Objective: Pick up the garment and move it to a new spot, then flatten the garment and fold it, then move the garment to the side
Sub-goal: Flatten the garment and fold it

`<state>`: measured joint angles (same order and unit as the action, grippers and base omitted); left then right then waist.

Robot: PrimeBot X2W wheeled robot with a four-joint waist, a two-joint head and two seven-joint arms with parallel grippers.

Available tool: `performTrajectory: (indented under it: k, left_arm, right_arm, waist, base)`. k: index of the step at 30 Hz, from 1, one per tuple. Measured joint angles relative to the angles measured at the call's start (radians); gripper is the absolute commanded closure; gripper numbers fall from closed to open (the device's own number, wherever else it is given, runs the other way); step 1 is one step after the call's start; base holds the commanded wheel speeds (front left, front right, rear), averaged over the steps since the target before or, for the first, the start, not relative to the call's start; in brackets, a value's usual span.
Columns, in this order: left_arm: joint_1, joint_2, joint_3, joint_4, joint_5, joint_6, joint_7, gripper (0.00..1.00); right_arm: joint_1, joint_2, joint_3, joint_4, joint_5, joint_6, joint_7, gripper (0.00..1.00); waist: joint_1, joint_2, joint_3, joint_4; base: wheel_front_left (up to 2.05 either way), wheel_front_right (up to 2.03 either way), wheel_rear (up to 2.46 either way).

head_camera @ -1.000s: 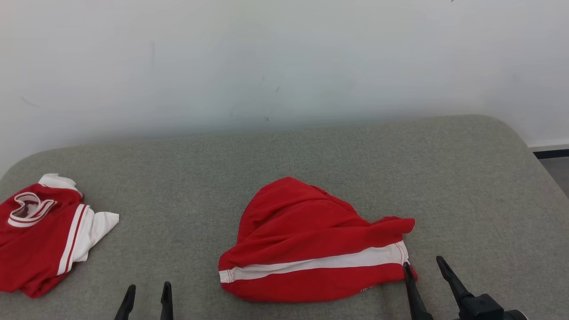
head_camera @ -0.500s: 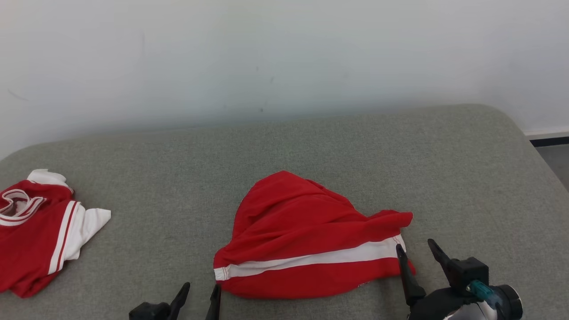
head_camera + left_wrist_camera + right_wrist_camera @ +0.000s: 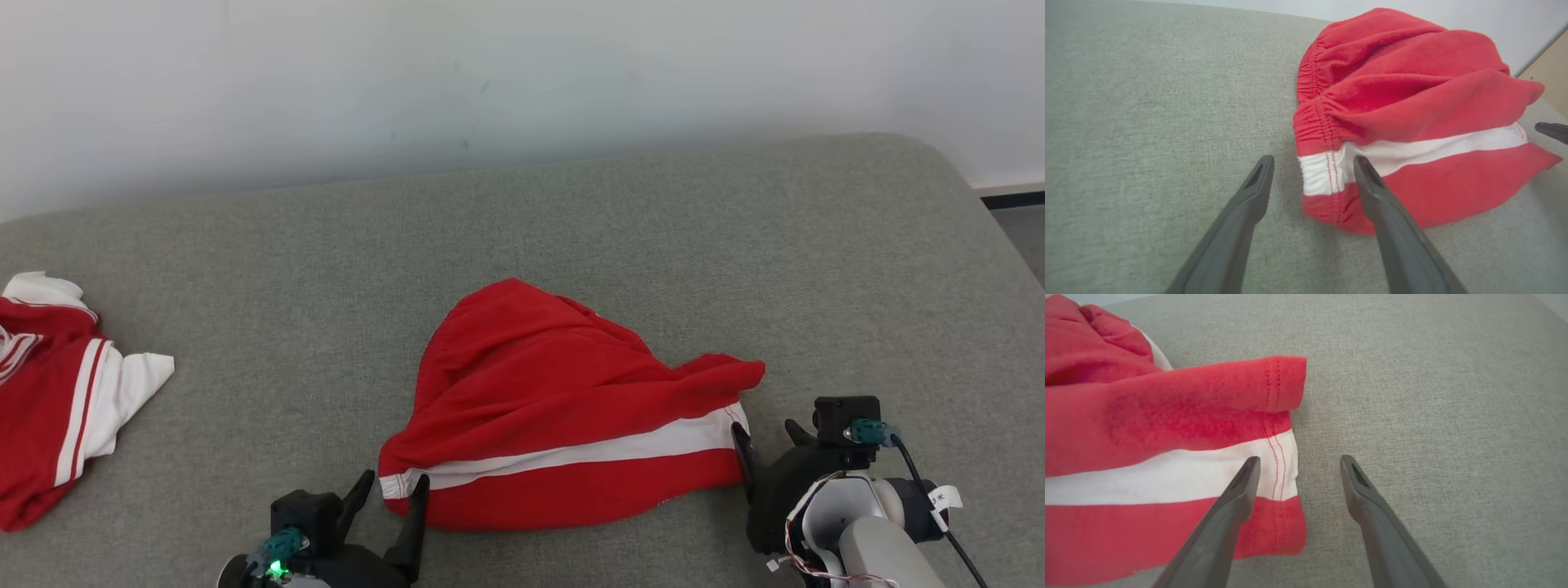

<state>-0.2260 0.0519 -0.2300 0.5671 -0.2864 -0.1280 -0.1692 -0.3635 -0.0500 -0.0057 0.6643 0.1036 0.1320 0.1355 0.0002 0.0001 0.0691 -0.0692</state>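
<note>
a crumpled red fabric garment with a white stripe (image 3: 563,425) is lying near the middle of the front half of a padded table covered in grey woven cloth (image 3: 653,245). the garment is bunching into a rounded hump at the back, and the stripe is running across its front from one end to the other. its gathered elastic end is pointing to the robot's left and its stitched hem end to the right.

the left end effector (image 3: 395,480) is sitting low at the garment's left end. its fingers are standing wide apart and holding nothing. in the left wrist view (image 3: 1314,160) the stripe's end is showing between the two fingers; whether either finger is touching cloth i cannot tell. the right end effector (image 3: 766,431) is sitting at the hem end, also spread wide and holding nothing. in the right wrist view (image 3: 1299,458) one finger is lying over the stripe and the other over bare grey cloth.

well apart, at the table's left edge, a second red and white striped garment (image 3: 49,400) is lying rumpled. the table's far corners are rounding off against a plain white wall (image 3: 522,73). a dark baseboard (image 3: 1012,198) is running along the wall's foot at the far right, with grey floor (image 3: 1024,237) below it.
</note>
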Motion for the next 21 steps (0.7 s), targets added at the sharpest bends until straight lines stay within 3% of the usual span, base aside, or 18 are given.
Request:
performTrajectory:
  k: [5, 7, 8, 9, 21]
  left_arm:
    - [-0.029, 0.0, -0.031, 0.02, 0.0, -0.001, -0.001, 0.02]
    - [-0.035, 0.0, -0.041, 0.026, -0.001, -0.001, 0.002, 0.64]
    - [-0.037, 0.0, -0.045, 0.028, -0.003, -0.001, 0.002, 0.78]
    - [-0.039, 0.001, -0.049, 0.03, -0.005, -0.001, -0.002, 1.0]
    - [-0.046, 0.013, -0.08, 0.03, -0.02, -0.003, -0.043, 1.0]
  right_arm:
    - [-0.055, 0.0, -0.004, 0.079, -0.009, 0.0, 0.006, 0.0]
    - [-0.069, 0.001, 0.003, 0.104, -0.008, 0.0, 0.004, 0.0]
    - [-0.071, 0.001, 0.006, 0.116, -0.007, 0.0, 0.0, 0.0]
    - [-0.072, 0.001, 0.008, 0.127, -0.007, 0.0, -0.005, 0.0]
    - [-0.125, -0.002, 0.035, 0.232, 0.064, 0.0, -0.017, 0.0]
  waist:
    - [0.0, 0.0, 0.028, 0.018]
    - [0.0, 0.0, 0.034, 0.026]
    - [0.0, 0.0, 0.036, 0.03]
    - [0.0, 0.0, 0.039, 0.032]
    - [-0.0001, -0.0001, 0.046, 0.035]
  base:
    - [0.0, 0.0, 0.0]
    - [0.0, 0.0, 0.0]
    - [0.0, 0.0, 0.0]
    - [0.0, 0.0, 0.0]
    - [0.0, 0.0, 0.0]
